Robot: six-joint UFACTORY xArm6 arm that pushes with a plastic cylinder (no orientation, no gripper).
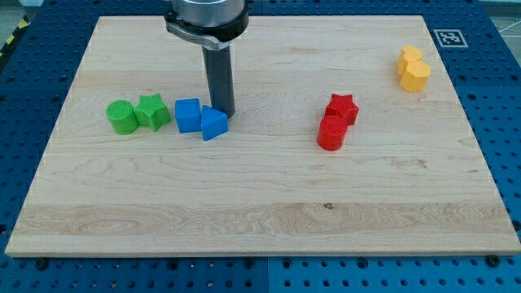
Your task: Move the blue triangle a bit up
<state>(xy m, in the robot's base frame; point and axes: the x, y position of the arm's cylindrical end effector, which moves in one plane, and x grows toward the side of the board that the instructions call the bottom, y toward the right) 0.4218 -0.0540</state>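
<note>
Arm [205,18] cut off at view's top; my tip [224,115] possibly part-hidden behind blue triangle [213,124].

My tip [225,115] touches the wooden board [260,212], blue triangle [213,124] just below-left; blue cube [187,115], green blocks [137,115] further left; red blocks [337,121], yellow blocks [413,68] right.

We note a pale wooden board [269,212] on a blue perforated table [496,98]; fiducial tag [448,37] upper right, evenly lit.
</note>
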